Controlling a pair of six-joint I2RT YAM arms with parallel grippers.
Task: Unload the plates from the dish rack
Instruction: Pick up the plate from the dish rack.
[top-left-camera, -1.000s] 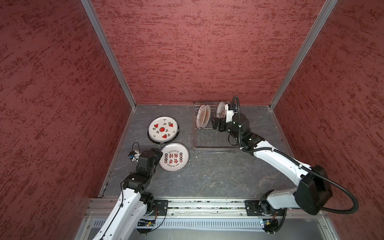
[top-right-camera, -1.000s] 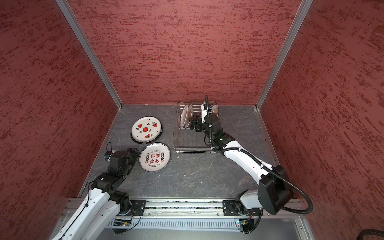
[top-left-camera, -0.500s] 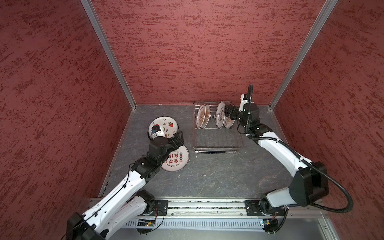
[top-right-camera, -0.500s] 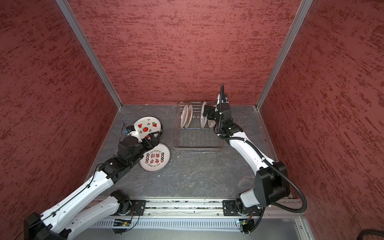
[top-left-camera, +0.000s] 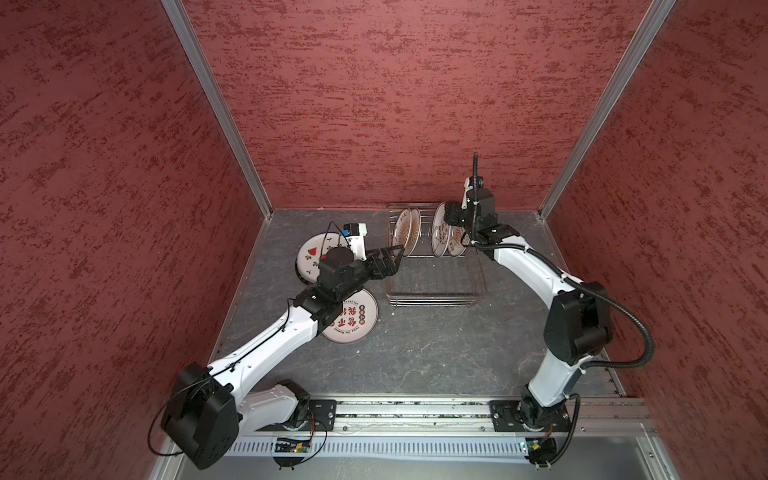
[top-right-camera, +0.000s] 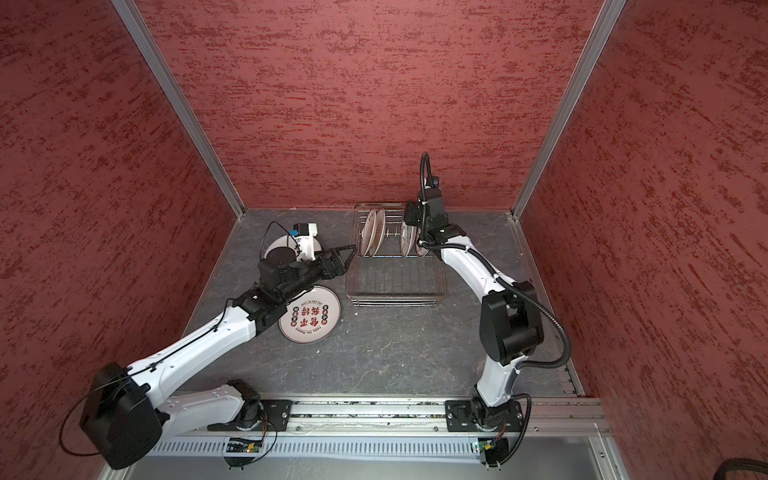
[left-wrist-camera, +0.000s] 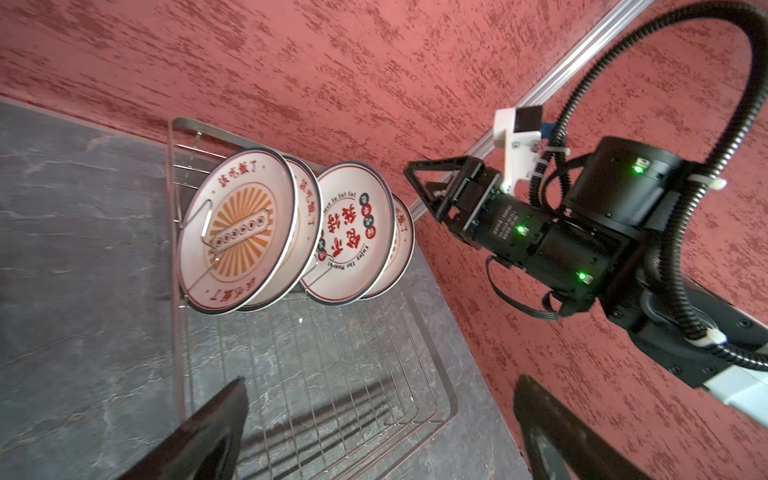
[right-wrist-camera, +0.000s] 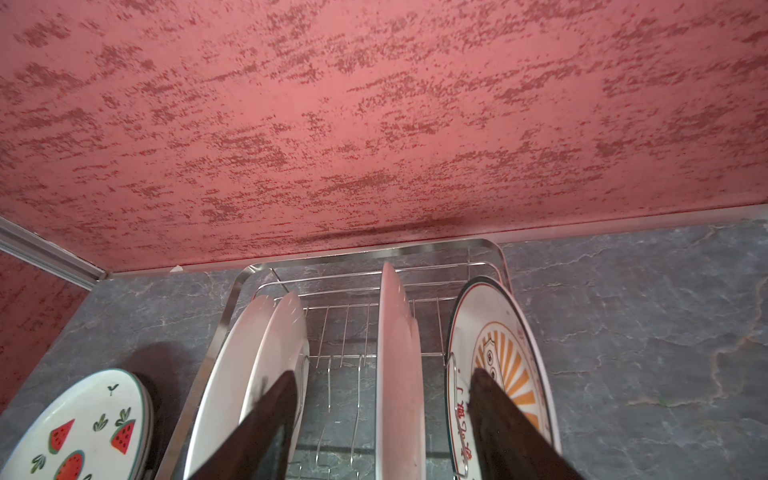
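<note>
Now we judge the step in hand to be taking the upright red-lettered plate out of the dish rack, which stands at the far middle of the table. To do it well, we should centre the right gripper over the plate's top rim, close evenly, and lift straight up clear of the prongs before swinging away. A sunburst plate leans just right of it, and a tilt could knock it.

The right jaws stand apart and are still short of that rim; they clasp nothing yet. The left gripper hovers at the rack's left edge, jaws wide apart and empty, near the left pair of plates. Left of the rack, a watermelon plate and a flat red-lettered plate lie on the table.
</note>
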